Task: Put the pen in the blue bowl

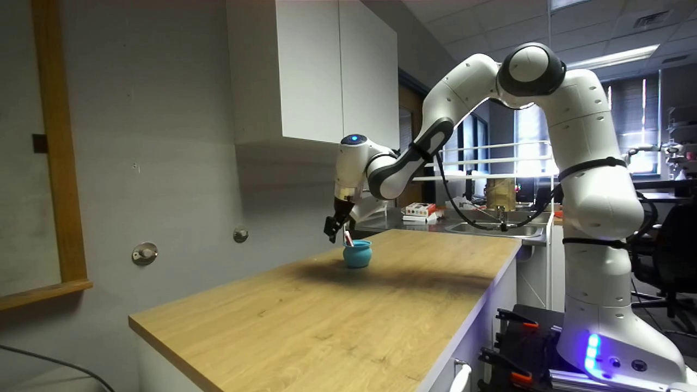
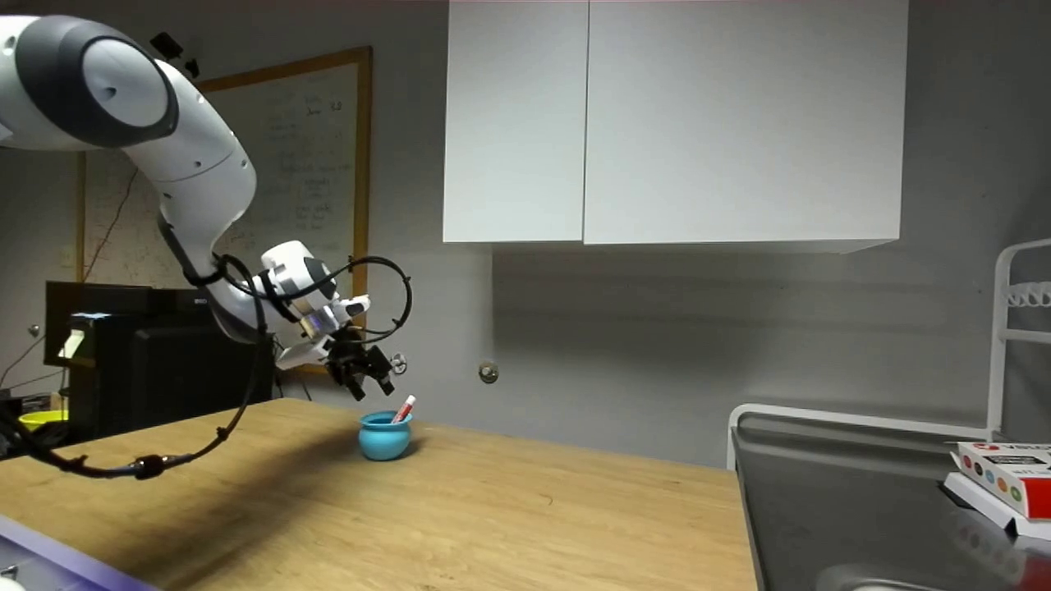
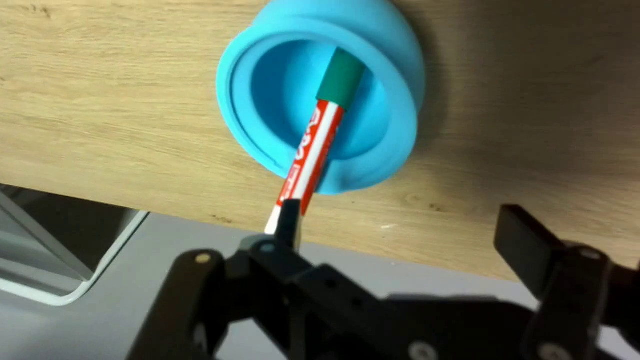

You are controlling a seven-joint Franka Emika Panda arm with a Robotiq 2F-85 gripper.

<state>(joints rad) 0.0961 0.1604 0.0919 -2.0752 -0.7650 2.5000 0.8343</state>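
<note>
The blue bowl (image 1: 358, 255) stands upright on the wooden counter in both exterior views (image 2: 383, 441). It also shows in the wrist view (image 3: 402, 55). The pen (image 3: 316, 142) leans in the bowl, its green end inside and its red and white body sticking out over the rim. Its upper part shows in both exterior views (image 1: 348, 238) (image 2: 403, 409). My gripper (image 3: 405, 230) is open, with its fingers wide apart and nothing between them. In the wrist view the left finger covers part of the pen's white end. The gripper (image 2: 374, 390) is just above the bowl.
The wooden counter (image 1: 326, 326) runs along a grey wall. White cabinets (image 2: 673, 123) hang above it. A metal sink counter (image 2: 829, 492) with a white and red box (image 2: 1006, 472) adjoins its end. A black cable (image 2: 246, 419) loops from the arm.
</note>
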